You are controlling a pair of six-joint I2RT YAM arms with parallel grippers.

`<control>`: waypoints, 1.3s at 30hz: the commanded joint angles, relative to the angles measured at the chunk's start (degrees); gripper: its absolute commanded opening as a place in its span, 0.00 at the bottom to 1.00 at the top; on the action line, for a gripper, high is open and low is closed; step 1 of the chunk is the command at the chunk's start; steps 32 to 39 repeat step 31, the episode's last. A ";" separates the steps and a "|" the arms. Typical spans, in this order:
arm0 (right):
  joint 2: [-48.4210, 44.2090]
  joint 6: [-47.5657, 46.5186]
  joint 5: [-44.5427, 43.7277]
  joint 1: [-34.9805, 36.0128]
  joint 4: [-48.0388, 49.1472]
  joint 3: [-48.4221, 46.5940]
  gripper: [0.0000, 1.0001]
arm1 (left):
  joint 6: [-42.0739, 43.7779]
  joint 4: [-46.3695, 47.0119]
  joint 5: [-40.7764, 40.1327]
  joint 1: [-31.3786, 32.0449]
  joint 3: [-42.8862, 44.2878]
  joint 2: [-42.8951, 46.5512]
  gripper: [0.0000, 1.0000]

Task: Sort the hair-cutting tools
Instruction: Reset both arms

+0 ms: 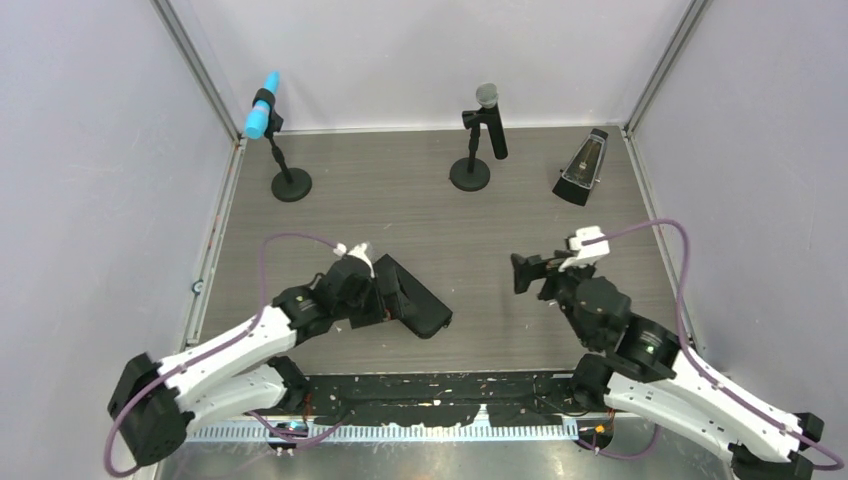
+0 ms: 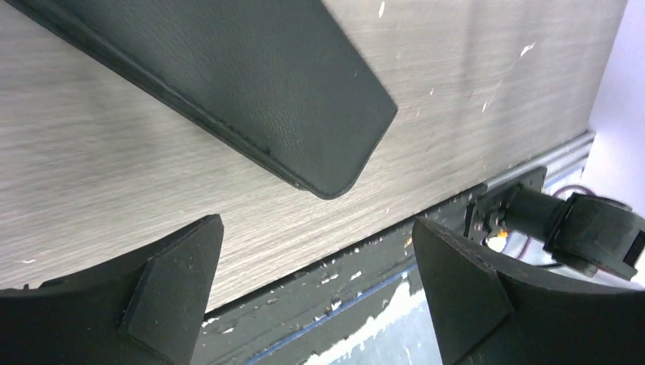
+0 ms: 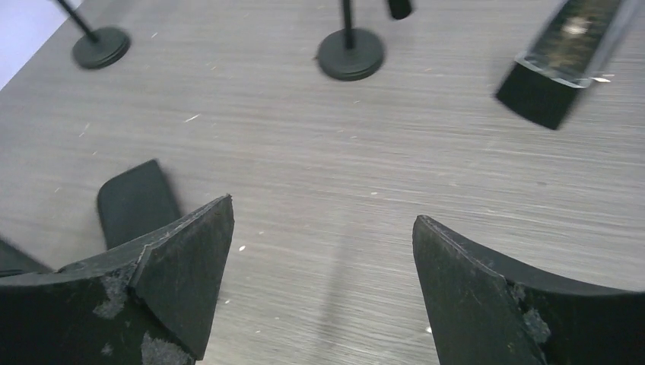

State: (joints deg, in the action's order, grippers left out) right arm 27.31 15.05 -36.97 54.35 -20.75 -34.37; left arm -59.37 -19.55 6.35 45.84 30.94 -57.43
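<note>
No hair-cutting tools show in any view; they are hidden or out of view. A black rectangular zip case [image 1: 418,302] lies shut on the wood-grain table, left of centre. My left gripper [image 1: 392,298] hovers over the case's near end, open and empty. In the left wrist view the case's rounded corner [image 2: 266,84] lies beyond the gripper [image 2: 316,228], whose jaws stand wide over the table's front edge. My right gripper [image 1: 520,272] is right of centre, facing left, open and empty [image 3: 323,209], with bare table between its fingers. A corner of the case [image 3: 137,201] shows at its left.
At the back stand a blue microphone [image 1: 262,105] on a round base [image 1: 291,185] and a black microphone [image 1: 487,120] on its base [image 1: 470,175]. A black wedge-shaped object [image 1: 583,168] sits back right. Grey walls close in both sides.
</note>
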 commanded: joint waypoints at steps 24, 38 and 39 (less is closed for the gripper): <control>-37.34 -4.72 -32.95 -0.19 -13.40 -2.88 0.95 | 46.56 -21.60 -64.08 -0.13 9.99 63.47 1.00; -37.59 -2.85 -35.67 -0.21 -13.90 -2.26 0.95 | 45.60 -20.62 -67.04 -0.12 7.11 65.98 1.00; -37.59 -2.85 -35.67 -0.21 -13.90 -2.26 0.95 | 45.60 -20.62 -67.04 -0.12 7.11 65.98 1.00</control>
